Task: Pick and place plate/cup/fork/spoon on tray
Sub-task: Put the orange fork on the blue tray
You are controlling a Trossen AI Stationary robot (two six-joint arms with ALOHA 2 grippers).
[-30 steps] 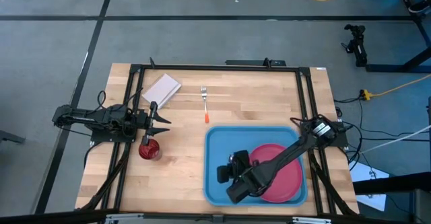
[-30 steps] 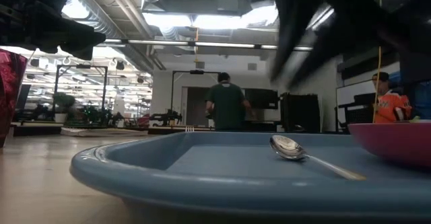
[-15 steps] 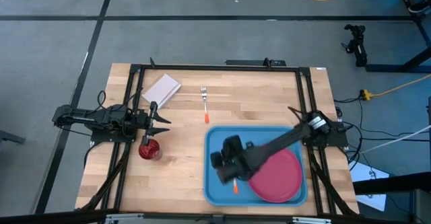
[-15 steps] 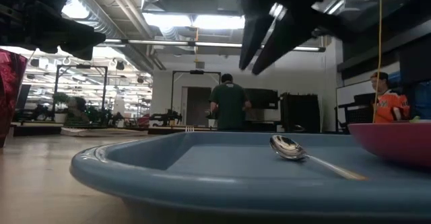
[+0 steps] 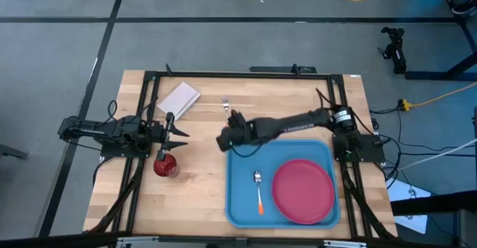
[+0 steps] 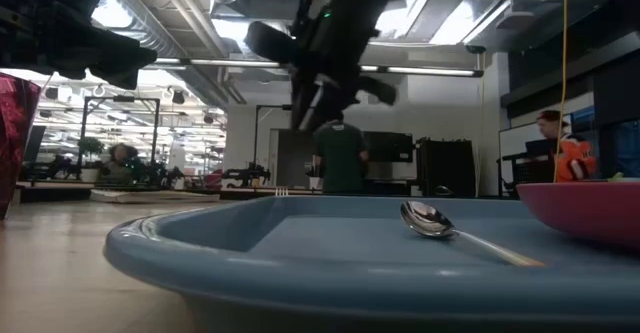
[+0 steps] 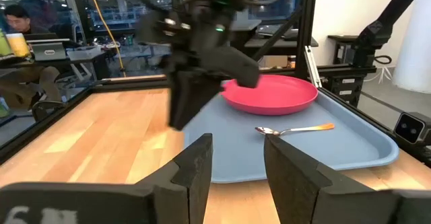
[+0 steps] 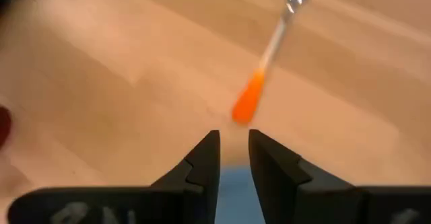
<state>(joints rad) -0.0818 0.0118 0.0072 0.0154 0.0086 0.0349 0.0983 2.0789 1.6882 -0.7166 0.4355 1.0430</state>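
My right gripper [image 5: 223, 139] hangs above the tray's far left corner, open by a narrow gap and empty; it also shows in its own wrist view [image 8: 233, 150]. The fork [image 8: 269, 56] lies flat on the wood just ahead of it, orange handle tip [image 8: 246, 105] nearest; only the fork's head [image 5: 225, 101] shows from above. The spoon [image 5: 258, 191] and the pink-red plate [image 5: 303, 191] lie in the light-blue tray [image 5: 232, 203]. The dark red cup [image 5: 165, 166] stands on the table at the left. My left gripper [image 5: 179, 134] waits open just beyond the cup.
A small pale pad [image 5: 179, 99] lies at the table's far left. Black frame rails [image 5: 149, 114] run along the table's left, right and far sides. People stand in the room beyond the table [image 6: 340, 158].
My right gripper has risen from the tray's near part and swung toward the table's far left, over the tray's far left corner and toward the fork. The spoon it uncovered lies still in the tray beside the plate.
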